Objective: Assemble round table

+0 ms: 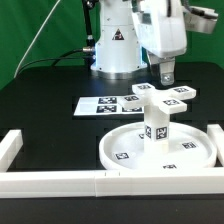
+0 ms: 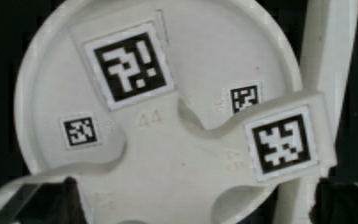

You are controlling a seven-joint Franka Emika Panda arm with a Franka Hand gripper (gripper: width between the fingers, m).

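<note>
The round disc (image 1: 130, 150) lies flat on the black table, in the lower middle of the exterior view. The short leg (image 1: 157, 127) stands upright in its hub. The cross-shaped base (image 1: 162, 95) sits on top of the leg, tags facing up. My gripper (image 1: 167, 74) hangs just above the base's far arm. In the wrist view the base (image 2: 158, 150) fills the space between my fingers. Its tagged arms lie over the disc (image 2: 48, 105) below. My gripper (image 2: 194, 205) has its fingers wide apart, one at each lower corner, and is open.
The marker board (image 1: 105, 103) lies flat behind the disc, toward the exterior view's left. The long white rail frame (image 1: 60, 180) runs along the front, with ends rising at the exterior view's left (image 1: 10, 148) and right (image 1: 215, 135). The robot's pedestal (image 1: 115, 50) stands behind.
</note>
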